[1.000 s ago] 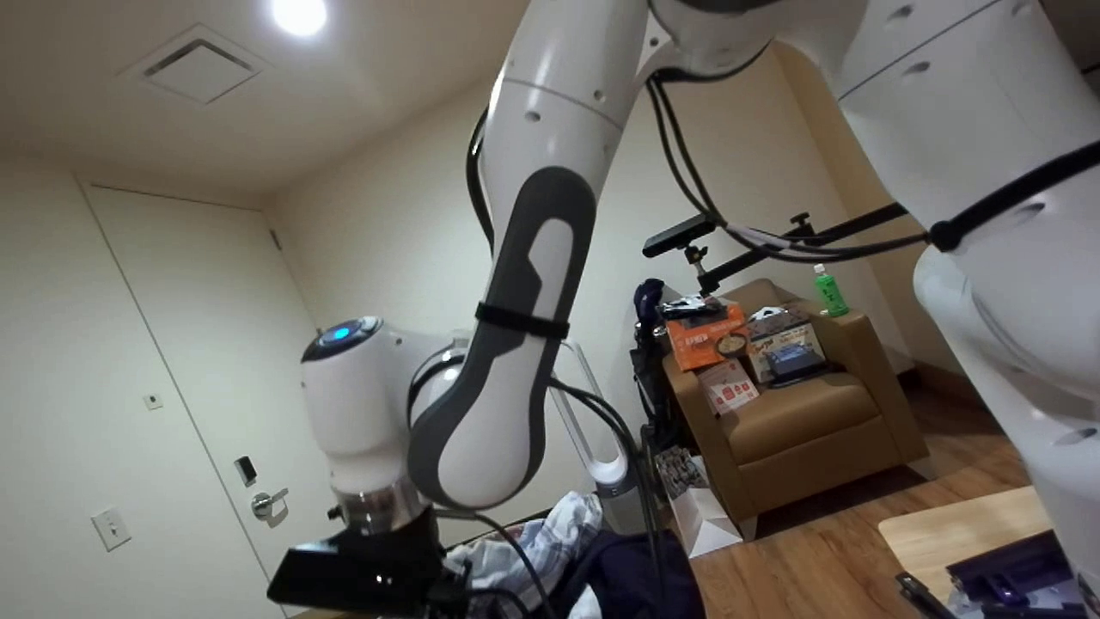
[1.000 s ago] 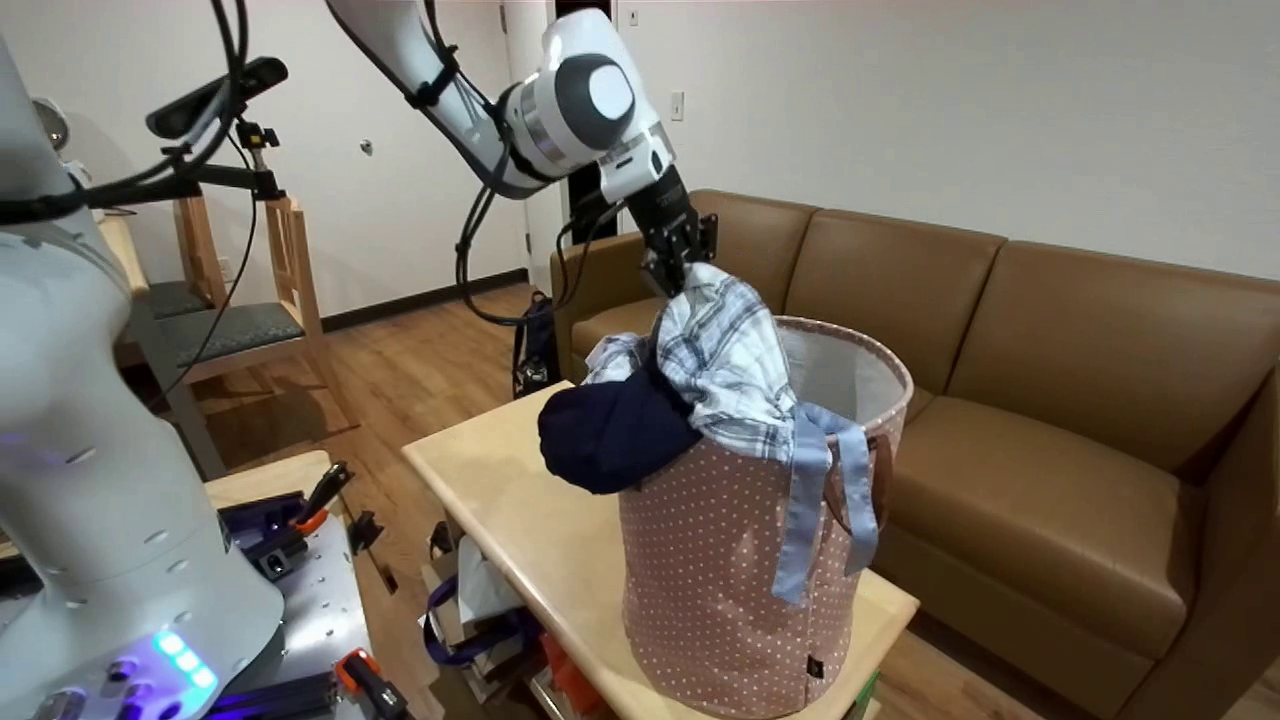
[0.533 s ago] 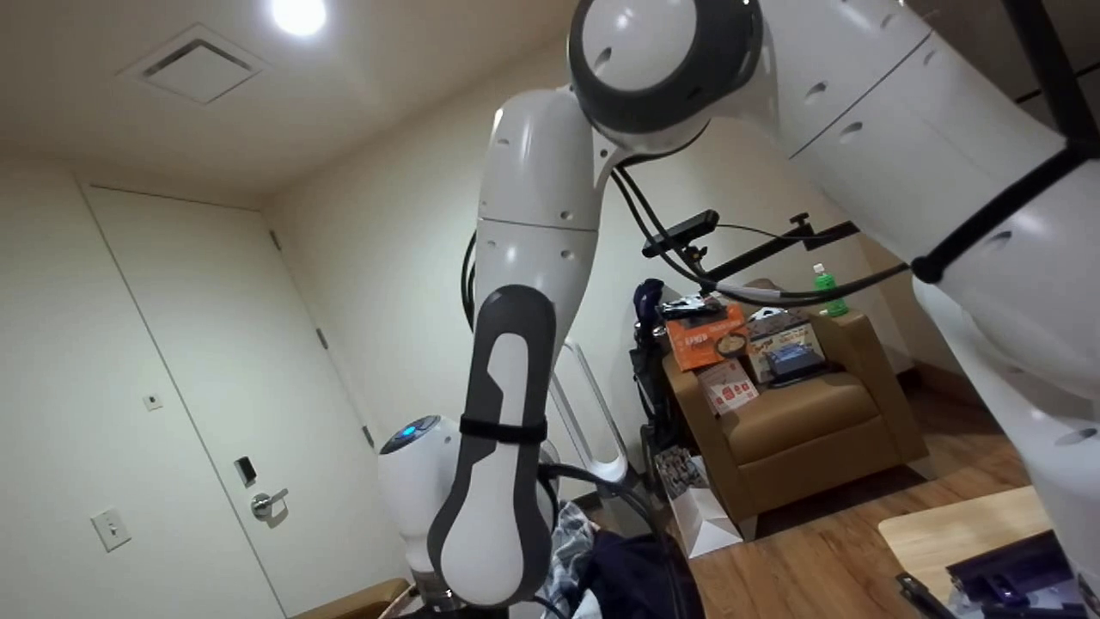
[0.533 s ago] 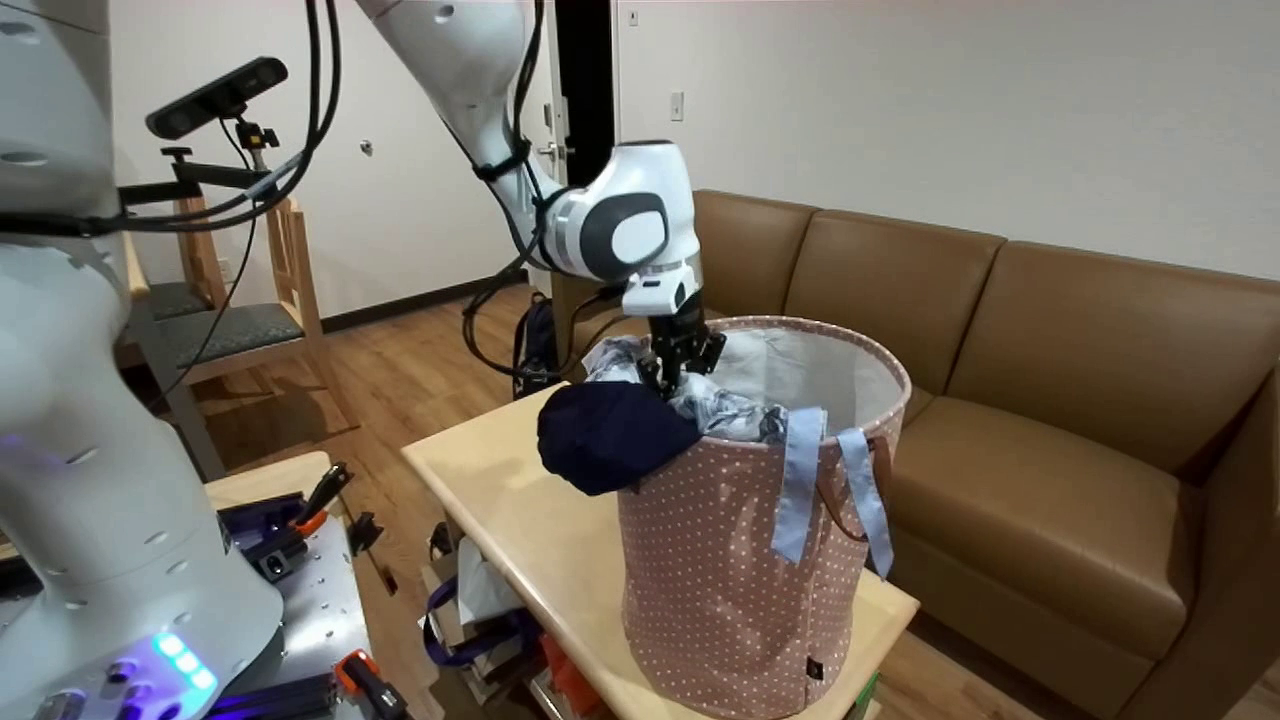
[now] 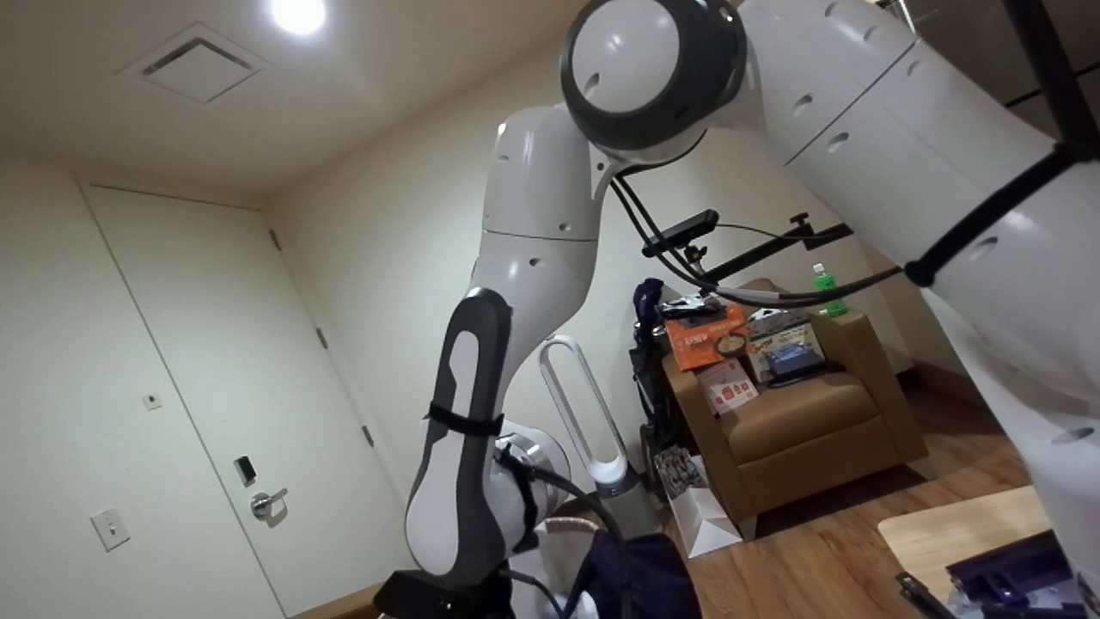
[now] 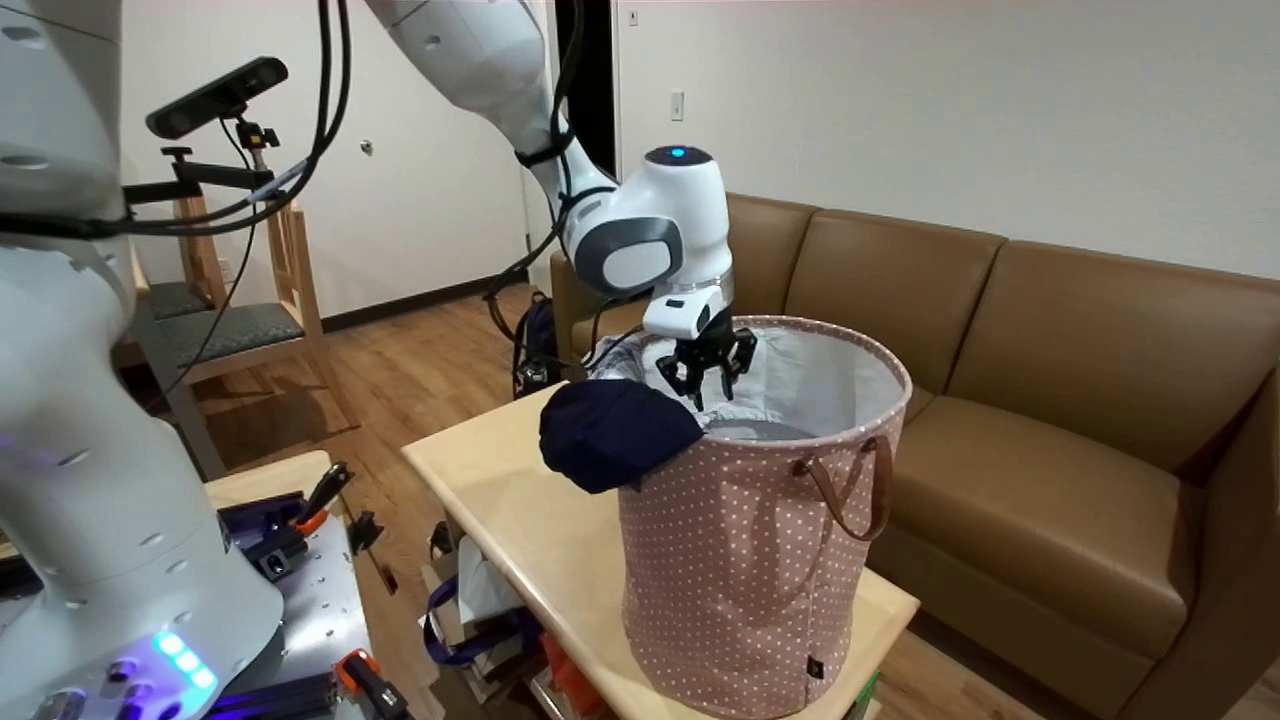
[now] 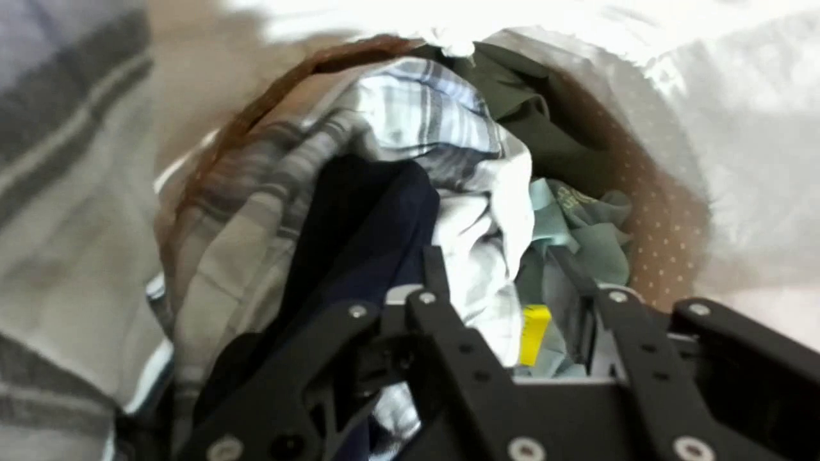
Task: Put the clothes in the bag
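Note:
The bag is a pink, white-dotted hamper (image 6: 730, 580) standing open on a wooden table. My gripper (image 6: 712, 398) points down into its mouth. In the wrist view the gripper (image 7: 496, 256) is open, fingers apart, gripping nothing. Below it, inside the bag, lie a plaid shirt (image 7: 416, 115), navy cloth (image 7: 378, 237), white cloth (image 7: 480, 275) and teal cloth (image 7: 576, 237). A navy garment (image 6: 620, 435) hangs over the rim in both exterior views (image 5: 653, 576). A plaid piece (image 6: 618, 360) rests at the rim behind it. The bag's bottom is hidden by clothes.
The wooden table (image 6: 510, 470) bears the bag. A brown sofa (image 6: 1080, 470) stands behind it. The bag's brown handle (image 6: 850, 490) hangs outside the rim. A camera on a mount (image 6: 215, 98) stands near the arm's base. A small yellow item (image 7: 535, 330) shows between the fingers.
My gripper has moved down and into the bag's mouth with the raised plaid shirt and has let it go. The light-blue strips over the front rim have disappeared from outside. The navy garment stayed.

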Controlling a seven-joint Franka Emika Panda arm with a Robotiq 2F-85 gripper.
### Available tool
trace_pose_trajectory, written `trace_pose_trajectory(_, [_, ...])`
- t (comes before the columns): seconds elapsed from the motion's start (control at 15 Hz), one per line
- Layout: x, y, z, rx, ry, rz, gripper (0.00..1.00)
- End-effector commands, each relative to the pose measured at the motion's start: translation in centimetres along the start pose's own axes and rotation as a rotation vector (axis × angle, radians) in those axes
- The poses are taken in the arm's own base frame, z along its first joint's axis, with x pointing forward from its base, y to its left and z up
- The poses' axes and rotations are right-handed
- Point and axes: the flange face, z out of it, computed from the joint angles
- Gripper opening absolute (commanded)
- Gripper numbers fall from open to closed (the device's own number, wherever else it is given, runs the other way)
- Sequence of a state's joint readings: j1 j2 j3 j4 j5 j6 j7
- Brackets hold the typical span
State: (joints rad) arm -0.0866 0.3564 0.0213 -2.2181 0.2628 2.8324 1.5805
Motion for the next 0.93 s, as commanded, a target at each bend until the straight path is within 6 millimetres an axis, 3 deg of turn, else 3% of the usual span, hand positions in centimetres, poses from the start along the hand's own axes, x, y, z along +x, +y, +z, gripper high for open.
trace_pose_trajectory(0.0, [-1.0, -0.8, -6.3, 0.036, 0.069, -0.071, 0.75])
trace_pose_trajectory(0.2, [-2.5, -2.2, -12.5, 0.140, 0.176, -0.189, 0.96])
trace_pose_trajectory(0.33, [-4.9, -2.6, -16.9, 0.224, 0.217, -0.202, 1.00])
trace_pose_trajectory(0.4, [-3.5, -3.1, -13.4, 0.179, 0.189, -0.218, 1.00])
trace_pose_trajectory(0.47, [-4.2, -3.1, -15.1, 0.199, 0.188, -0.216, 0.96])
trace_pose_trajectory(0.53, [-4.3, -3.0, -15.4, 0.200, 0.185, -0.218, 1.00])
trace_pose_trajectory(0.67, [-5.6, -1.7, -13.6, 0.140, 0.128, -0.345, 1.00])
trace_pose_trajectory(0.87, [-6.6, 0.3, -14.0, 0.074, 0.093, -0.494, 1.00])
